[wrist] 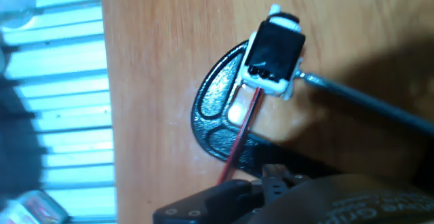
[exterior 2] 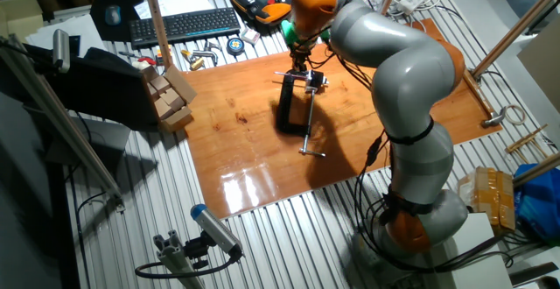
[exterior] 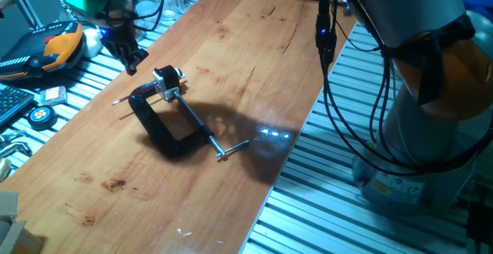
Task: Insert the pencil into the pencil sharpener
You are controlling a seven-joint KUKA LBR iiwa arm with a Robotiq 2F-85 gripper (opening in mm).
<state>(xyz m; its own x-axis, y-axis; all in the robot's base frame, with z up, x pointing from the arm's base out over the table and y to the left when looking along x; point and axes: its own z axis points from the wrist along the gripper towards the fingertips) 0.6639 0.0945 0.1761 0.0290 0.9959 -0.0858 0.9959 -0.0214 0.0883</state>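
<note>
Pencil sharpener [wrist: 274, 54] sits clamped at the end of the black C-clamp [exterior: 158, 127], which lies on the wooden tabletop [exterior: 231, 69]. Just beyond the clamp hangs the gripper [exterior: 129, 56]; its jaw spacing cannot be told. The pencil [wrist: 243, 132] lies across the clamp's frame, its tip in the sharpener.

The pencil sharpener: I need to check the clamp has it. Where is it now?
In one fixed view the pencil sharpener sits left of centre on the wooden table, at the upper jaw end of the black clamp; in the hand view the pencil reaches its lower edge.
</note>
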